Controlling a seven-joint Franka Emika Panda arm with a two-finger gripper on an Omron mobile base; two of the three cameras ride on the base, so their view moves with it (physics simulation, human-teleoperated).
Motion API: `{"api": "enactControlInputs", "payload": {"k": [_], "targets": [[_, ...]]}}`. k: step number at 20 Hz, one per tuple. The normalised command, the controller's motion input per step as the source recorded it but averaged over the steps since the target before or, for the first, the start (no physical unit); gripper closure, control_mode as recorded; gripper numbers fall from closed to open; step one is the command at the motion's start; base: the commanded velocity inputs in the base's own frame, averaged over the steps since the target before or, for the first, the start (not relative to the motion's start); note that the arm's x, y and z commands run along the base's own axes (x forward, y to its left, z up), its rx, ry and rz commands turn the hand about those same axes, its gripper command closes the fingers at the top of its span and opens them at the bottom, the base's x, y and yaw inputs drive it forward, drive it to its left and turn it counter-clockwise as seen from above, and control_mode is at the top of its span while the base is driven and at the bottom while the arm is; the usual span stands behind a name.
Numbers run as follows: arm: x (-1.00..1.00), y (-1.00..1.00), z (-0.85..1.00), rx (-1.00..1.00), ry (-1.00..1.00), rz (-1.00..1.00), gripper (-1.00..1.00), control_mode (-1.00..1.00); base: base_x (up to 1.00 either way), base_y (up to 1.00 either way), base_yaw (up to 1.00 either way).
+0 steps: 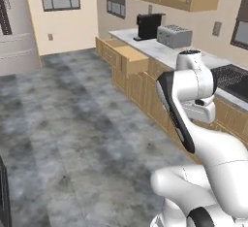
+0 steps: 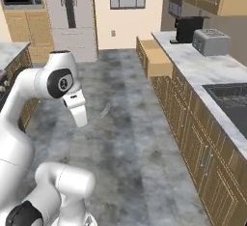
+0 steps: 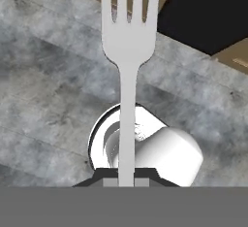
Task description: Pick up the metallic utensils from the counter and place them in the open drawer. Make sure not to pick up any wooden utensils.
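1. Gripper (image 3: 127,181) is clamped on the handle of the silver fork (image 3: 128,41); in the hand view the fork runs straight up from the finger tips, tines at the far end.
2. The fork is off the counter, carried in the air over the grey floor (image 3: 43,75).
3. Open drawer (image 1: 127,56) sticks out of the tan cabinet run, well ahead of the arm in both base views (image 2: 155,58). Its inside can't be read from here, so I can't tell if anything is in it.
4. That run's marbled top holds a toaster (image 1: 174,36) and a black coffee machine (image 1: 147,25).
5. Progress: first metallic utensil picked, not yet delivered. The base looks to be mid-room, drawer not within reach.
6. Left: get to the drawer, drop the fork in, then fetch the black-handled utensil. Wooden spoons stay.
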Motion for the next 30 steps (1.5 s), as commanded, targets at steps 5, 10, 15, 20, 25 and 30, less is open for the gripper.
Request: {"api": "enactControlInputs", "payload": {"k": [5,10,15,20,25,30], "targets": [[0.00,0.00,0.00,0.00,0.00,0.00,1.00,1.00,1.00,0.00,0.27],[0.00,0.00,0.00,0.00,0.00,0.00,1.00,1.00,1.00,-0.07,0.13],[0.00,0.00,0.00,0.00,0.00,0.00,1.00,1.00,1.00,-0.17,0.10],[0.00,0.00,0.00,0.00,0.00,0.00,1.00,1.00,1.00,-0.56,0.05],[0.00,0.00,0.00,0.00,0.00,0.00,1.00,1.00,0.97,-0.72,0.02],[0.00,0.00,0.00,0.00,0.00,0.00,1.00,1.00,0.81,-0.49,0.00]]}}
